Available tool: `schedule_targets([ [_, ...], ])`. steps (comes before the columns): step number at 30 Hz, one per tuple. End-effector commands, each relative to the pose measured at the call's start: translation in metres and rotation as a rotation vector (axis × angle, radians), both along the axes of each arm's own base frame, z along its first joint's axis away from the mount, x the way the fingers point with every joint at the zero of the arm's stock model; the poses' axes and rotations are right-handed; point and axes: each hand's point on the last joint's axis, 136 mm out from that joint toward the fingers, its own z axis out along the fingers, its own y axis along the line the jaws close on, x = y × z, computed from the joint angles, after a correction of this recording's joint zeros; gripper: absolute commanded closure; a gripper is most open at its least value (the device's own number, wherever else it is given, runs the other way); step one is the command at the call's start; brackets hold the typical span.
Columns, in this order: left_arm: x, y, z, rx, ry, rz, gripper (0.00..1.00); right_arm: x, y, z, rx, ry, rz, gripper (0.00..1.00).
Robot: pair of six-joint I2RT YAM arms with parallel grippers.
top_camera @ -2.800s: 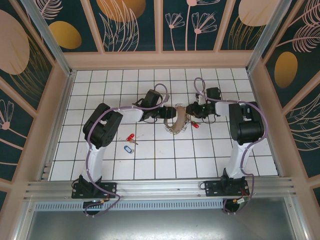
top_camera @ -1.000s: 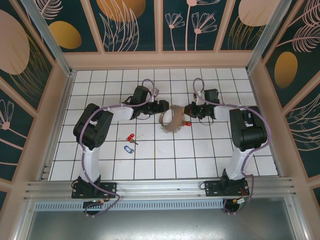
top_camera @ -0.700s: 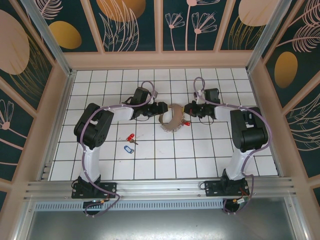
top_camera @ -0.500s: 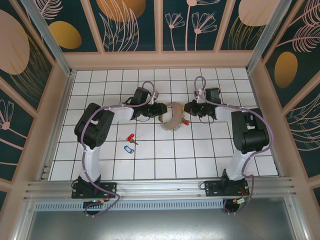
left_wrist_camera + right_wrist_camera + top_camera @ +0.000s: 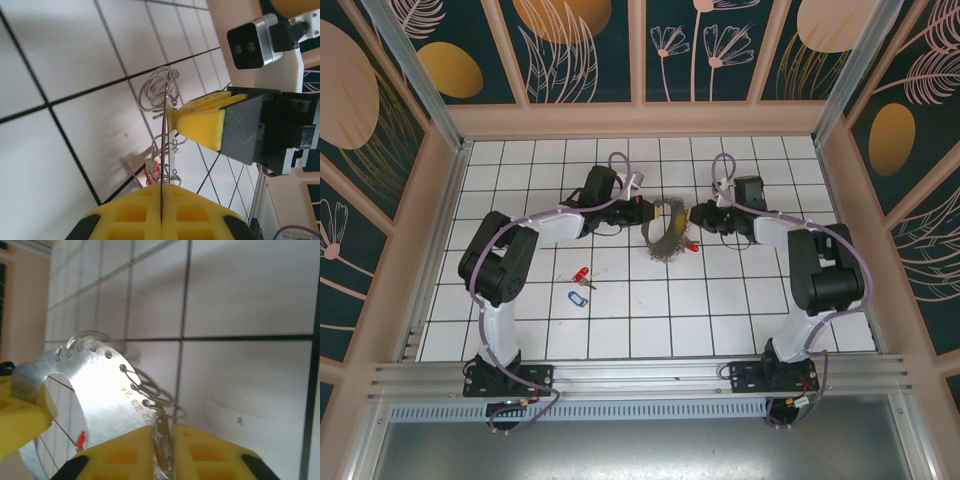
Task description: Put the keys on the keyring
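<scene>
keyring: held up off the table, over its middle, between the two grippers
left gripper: point(image 5: 642, 213) pads pressed together on the keyring's thin rim, seen edge-on in the left wrist view point(image 5: 162, 192)
right gripper: point(image 5: 697, 216) pads narrow around the opposite rim point(image 5: 162, 435); cannot tell if they actually pinch it
keys on floor: red key point(image 5: 582, 275) and blue key point(image 5: 577, 298) lie loose on the tiled floor point(image 5: 720, 300), well apart from the keyring, near the left arm
key at ring: small red tag point(image 5: 691, 246) just below the keyring on the right gripper's side; looks hung on, not sure
wire loops: thin loops point(image 5: 159, 90) threaded through holes along the rim
handling, keyring: likely light, thin flat metal, stiff in plane, slippery on the faces, prone to swing or twist if pinched at one spot
handling, keys: likely tiny, light, and apt to skid on tile
where to grip: keyring by the bare rim, clear of the loops; keys by the plastic head
</scene>
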Motion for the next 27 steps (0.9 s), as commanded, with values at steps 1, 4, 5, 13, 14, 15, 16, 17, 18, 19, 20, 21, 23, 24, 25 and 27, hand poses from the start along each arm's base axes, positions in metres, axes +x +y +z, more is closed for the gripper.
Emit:
schedule_targets([
  [1, 0.003, 0.012, 0.059, 0.002, -0.223, -0.002, 1.00, 0.002, -0.011, 0.072, -0.001, -0.213, -0.047, 0.65],
  [4, -0.007, 0.026, 0.120, 0.008, -0.434, 0.011, 1.00, -0.005, -0.029, 0.129, -0.043, -0.384, -0.129, 0.55],
  [5, -0.012, 0.031, 0.135, 0.013, -0.503, 0.011, 1.00, -0.008, -0.035, 0.145, -0.054, -0.431, -0.162, 0.53],
  [13, -0.043, 0.073, 0.180, 0.176, -0.927, -0.029, 1.00, -0.026, -0.081, 0.182, -0.062, -0.647, -0.439, 0.45],
  [14, -0.051, 0.071, 0.196, 0.110, -0.943, -0.045, 1.00, -0.029, -0.079, 0.180, -0.059, -0.652, -0.415, 0.54],
  [15, -0.058, 0.072, 0.209, 0.041, -0.954, -0.049, 1.00, -0.034, -0.071, 0.181, -0.060, -0.676, -0.359, 0.56],
  [16, -0.066, 0.074, 0.222, -0.028, -0.977, -0.053, 1.00, -0.039, -0.062, 0.184, -0.051, -0.704, -0.299, 0.56],
  [17, -0.071, 0.076, 0.229, -0.066, -0.988, -0.057, 1.00, -0.043, -0.055, 0.186, -0.044, -0.726, -0.266, 0.56],
  [18, -0.076, 0.076, 0.235, -0.091, -1.001, -0.072, 1.00, -0.047, -0.050, 0.189, -0.043, -0.754, -0.246, 0.56],
  [19, -0.082, 0.075, 0.236, -0.103, -1.010, -0.109, 1.00, -0.054, -0.043, 0.192, -0.047, -0.799, -0.217, 0.57],
  [20, -0.084, 0.074, 0.238, -0.100, -1.012, -0.127, 1.00, -0.058, -0.038, 0.196, -0.054, -0.838, -0.198, 0.58],
  [21, -0.085, 0.073, 0.237, -0.079, -0.998, -0.149, 1.00, -0.068, -0.028, 0.200, -0.078, -0.918, -0.166, 0.59],
  [23, -0.089, 0.072, 0.238, -0.050, -0.989, -0.200, 1.00, -0.082, -0.016, 0.201, -0.124, -1.033, -0.114, 0.59],
  [24, -0.091, 0.072, 0.239, -0.029, -0.981, -0.216, 1.00, -0.090, -0.008, 0.200, -0.149, -1.097, -0.068, 0.59],
  [25, -0.092, 0.073, 0.239, -0.007, -0.981, -0.226, 1.00, -0.098, 0.000, 0.196, -0.172, -1.145, -0.024, 0.59],
  [27, -0.091, 0.080, 0.236, 0.061, -0.984, -0.214, 1.00, -0.105, 0.010, 0.187, -0.213, -1.195, 0.032, 0.59],
])
